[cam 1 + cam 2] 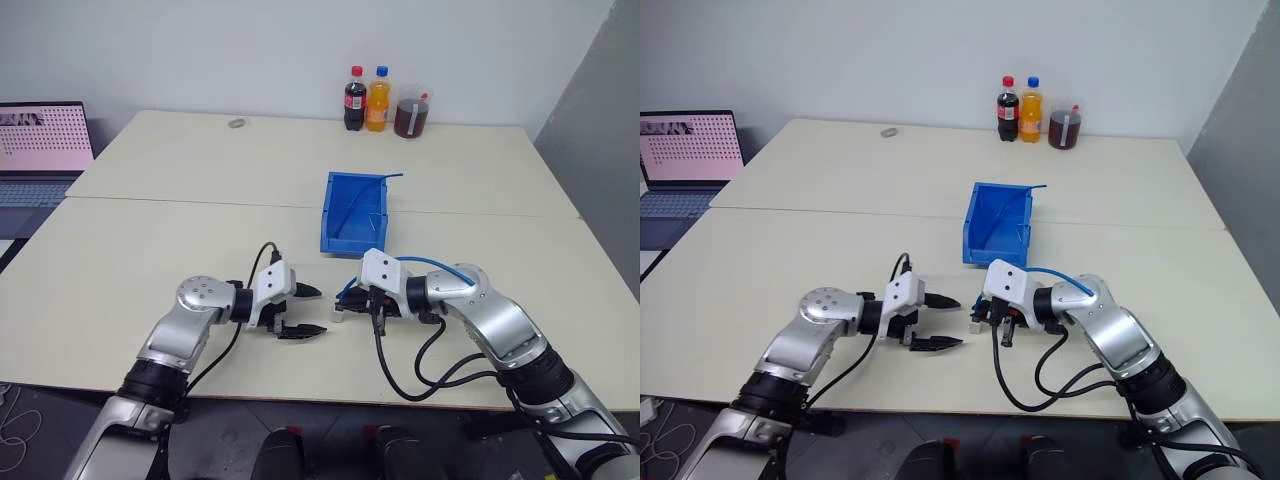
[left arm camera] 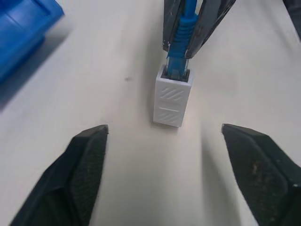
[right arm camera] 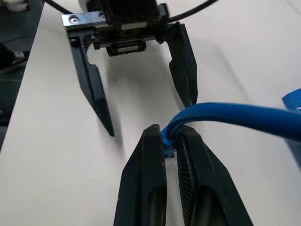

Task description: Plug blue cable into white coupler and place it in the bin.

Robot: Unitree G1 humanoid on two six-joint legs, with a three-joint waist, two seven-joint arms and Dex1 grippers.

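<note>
The blue cable (image 2: 181, 44) has its plug seated in the white coupler (image 2: 171, 96), which sits low over the table. My right gripper (image 3: 165, 135) is shut on the cable just behind the plug. From there the cable (image 1: 440, 266) arcs back over my right arm. My left gripper (image 1: 318, 311) faces the coupler from the other side, open and a short gap away, its fingers (image 2: 87, 160) wide apart with nothing between them. The blue bin (image 1: 334, 215) stands just beyond both grippers, with a thin blue strand lying in it.
Two bottles (image 1: 366, 99) and a jug of dark liquid (image 1: 411, 113) stand at the table's far edge. A laptop (image 1: 42, 150) is at the far left. A small grey object (image 1: 237, 123) lies near the back. A seam (image 1: 200, 203) crosses the table.
</note>
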